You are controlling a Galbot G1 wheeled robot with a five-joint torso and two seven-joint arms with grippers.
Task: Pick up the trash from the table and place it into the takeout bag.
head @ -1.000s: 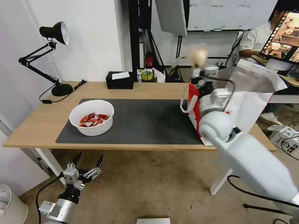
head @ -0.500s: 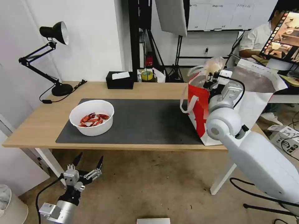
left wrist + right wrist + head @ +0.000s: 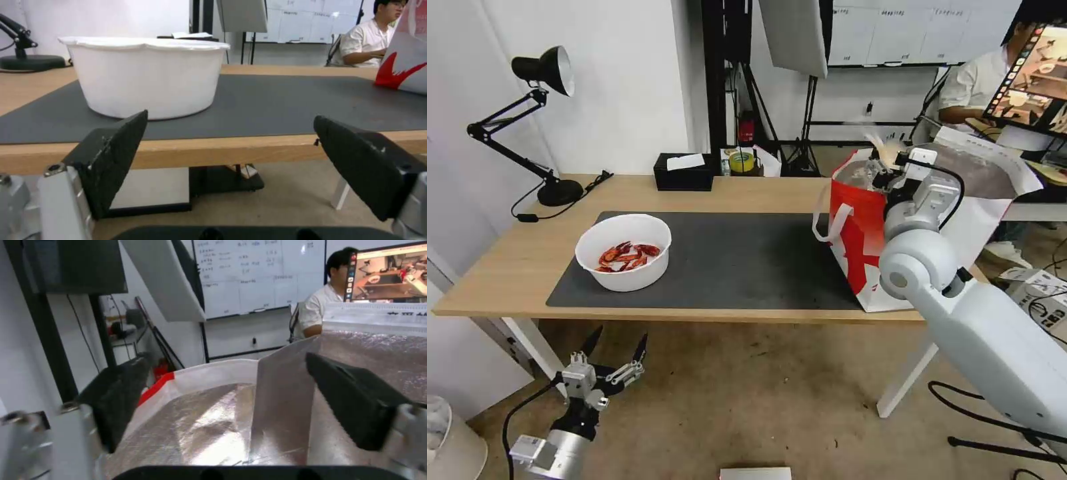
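Right tool [image 3: 887, 175] hovers over the mouth of the bag [image 3: 860, 233], which stands at the right end of the table [image 3: 507, 267]; its fingers [image 3: 356, 403] are spread and empty in the wrist view, foil lining below. Judged step: release into the bag. Done well, the tool lets go above the centre of the opening and lifts straight up, clear of the rim. Left tool [image 3: 604, 373] waits released below the table's front edge, facing the bowl [image 3: 624, 252] of shells on the mat [image 3: 740, 260]. Compared with half a second earlier, the crumpled trash above the bag has just been let go and the tool sits slightly further right.
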